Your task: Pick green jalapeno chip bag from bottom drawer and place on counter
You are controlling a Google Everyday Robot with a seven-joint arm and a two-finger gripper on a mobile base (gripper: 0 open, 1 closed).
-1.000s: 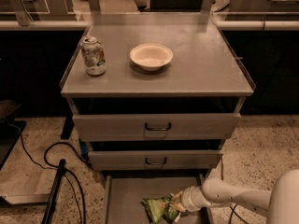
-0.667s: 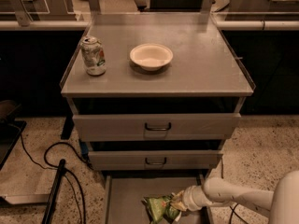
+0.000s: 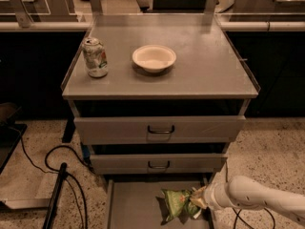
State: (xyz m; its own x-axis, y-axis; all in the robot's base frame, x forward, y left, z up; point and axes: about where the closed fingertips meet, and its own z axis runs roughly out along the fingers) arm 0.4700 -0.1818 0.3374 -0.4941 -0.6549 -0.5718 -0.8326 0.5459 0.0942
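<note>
My hand (image 3: 198, 199) sits against the right edge of the green jalapeno chip bag (image 3: 175, 202), which hangs above the open bottom drawer (image 3: 133, 206), toward the drawer's right wall. The hand grips it. Above the drawer, the bench (image 3: 205, 66) carries a soda can (image 3: 95, 57) and a white bowl (image 3: 154, 57).

Place: I read this as a lab or test bay, not a home.
Furniture: a grey metal drawer cabinet (image 3: 200, 70), with a rail (image 3: 38, 26) and glass panels behind.
Floor: speckled terrazzo (image 3: 271, 147) with loose black cables (image 3: 66, 146).
Gripper: my gripper (image 3: 198, 200) is rising above the open bottom drawer (image 3: 133, 204).
</note>
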